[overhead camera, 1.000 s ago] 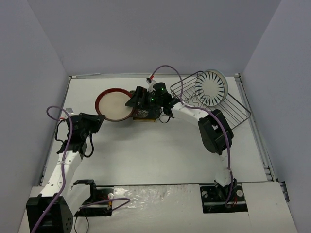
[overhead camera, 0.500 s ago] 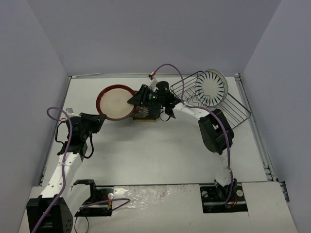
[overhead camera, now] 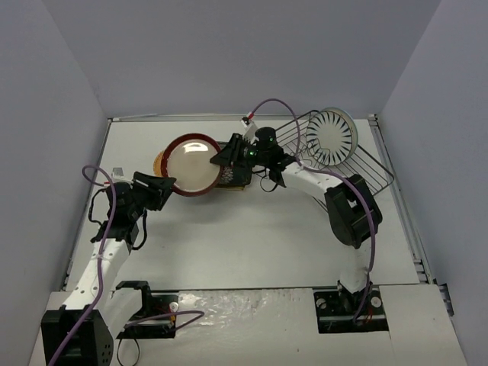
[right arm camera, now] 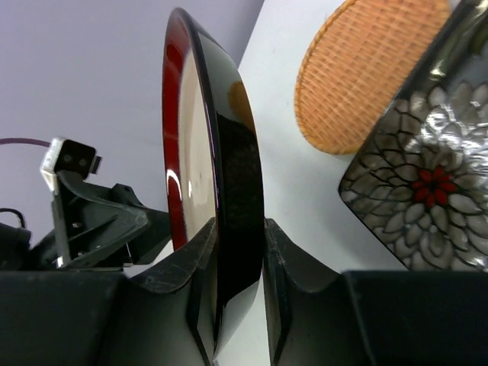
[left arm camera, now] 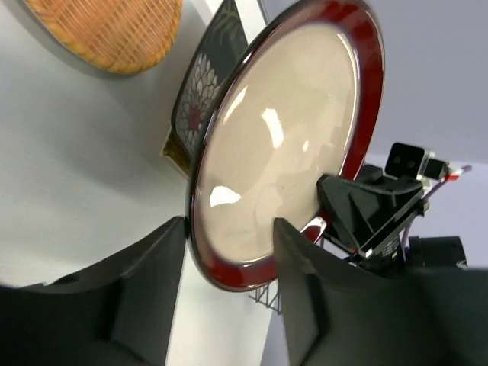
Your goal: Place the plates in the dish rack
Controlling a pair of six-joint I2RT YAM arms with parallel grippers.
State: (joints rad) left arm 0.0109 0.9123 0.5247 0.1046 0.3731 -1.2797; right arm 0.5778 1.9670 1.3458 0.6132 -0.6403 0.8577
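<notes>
Right gripper (right arm camera: 238,245) pinches red-rimmed plate (overhead camera: 194,164) upright (left gripper (left arm camera: 229,245) wide at its rim); next, likely slotting into dish rack (overhead camera: 367,166).

White counter (overhead camera: 252,236) carries the orange plate (overhead camera: 159,162), the floral plate (overhead camera: 233,178) stacked on a yellow one (left arm camera: 177,155), and the rack (overhead camera: 370,174) far right.

Red-rimmed plate (overhead camera: 194,164): held tilted, nearly on edge.
Striped plate (overhead camera: 332,137): stood upright in dish rack (overhead camera: 370,174).
Orange plate (left arm camera: 107,30): laid flat.
</notes>
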